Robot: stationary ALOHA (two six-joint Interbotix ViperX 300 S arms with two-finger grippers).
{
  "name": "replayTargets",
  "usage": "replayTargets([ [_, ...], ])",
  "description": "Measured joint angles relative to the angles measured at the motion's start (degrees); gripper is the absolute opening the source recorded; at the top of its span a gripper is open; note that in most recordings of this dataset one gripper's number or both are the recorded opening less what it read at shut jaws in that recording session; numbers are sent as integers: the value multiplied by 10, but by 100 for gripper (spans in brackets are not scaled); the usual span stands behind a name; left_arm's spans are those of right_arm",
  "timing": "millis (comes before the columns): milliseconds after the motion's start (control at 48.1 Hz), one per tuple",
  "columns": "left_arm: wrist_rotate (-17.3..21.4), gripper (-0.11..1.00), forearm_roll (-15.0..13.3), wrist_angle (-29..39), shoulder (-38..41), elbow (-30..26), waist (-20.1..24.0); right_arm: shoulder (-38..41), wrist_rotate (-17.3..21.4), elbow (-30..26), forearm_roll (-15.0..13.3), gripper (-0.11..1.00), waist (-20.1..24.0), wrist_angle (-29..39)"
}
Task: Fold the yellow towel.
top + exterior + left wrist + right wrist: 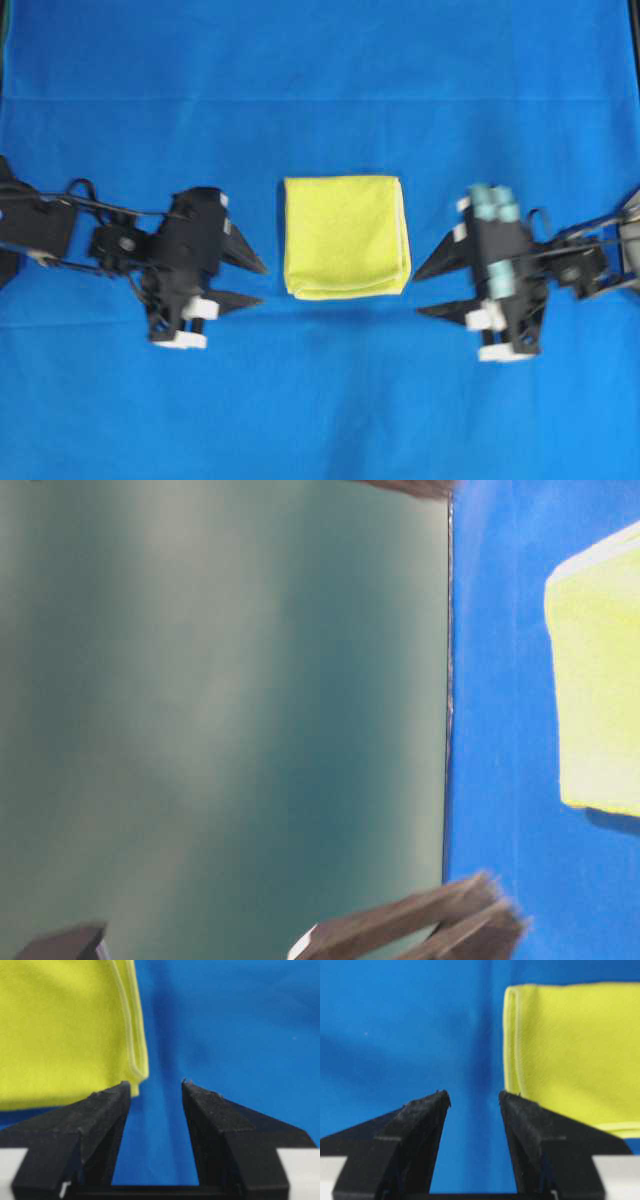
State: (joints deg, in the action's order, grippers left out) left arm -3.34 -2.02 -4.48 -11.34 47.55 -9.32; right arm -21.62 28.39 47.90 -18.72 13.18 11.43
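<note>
The yellow towel (pixel 345 236) lies folded into a compact square in the middle of the blue cloth, with stacked hemmed edges along its right side. To its left, my left gripper (pixel 264 285) stands open and apart from it, only blue cloth between its fingers. In the left wrist view the towel (pixel 65 1030) fills the upper left, just beyond the left gripper (pixel 156 1087). On the towel's right, my right gripper (pixel 418 292) is open and empty too. The right wrist view has the towel (pixel 575 1055) at the upper right, past the right gripper (pixel 474 1097).
A big blue cloth (pixel 320 400) covers the whole table. In the table-level view a dark green wall (pixel 220 700) fills the left, the blue cloth's edge (pixel 448 680) runs down the middle, and a blurred dark gripper part (pixel 420 925) shows at the bottom.
</note>
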Motion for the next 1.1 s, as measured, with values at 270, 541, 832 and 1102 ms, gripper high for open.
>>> replayTargets([
  [270, 1, 42, 0, -29, -144, 76, 0, -154, 0, 66, -25, 52, -47, -10],
  [541, 30, 42, 0, -36, -302, 167, 15, -283, 0, 148, -45, 52, -99, -41],
  [832, 34, 42, 0, -36, -469, 279, 56, -370, 0, 267, -46, 52, -179, -140],
  [1102, 26, 42, 0, -36, -577, 363, 72, -396, 4, 346, -31, 52, -223, -202],
])
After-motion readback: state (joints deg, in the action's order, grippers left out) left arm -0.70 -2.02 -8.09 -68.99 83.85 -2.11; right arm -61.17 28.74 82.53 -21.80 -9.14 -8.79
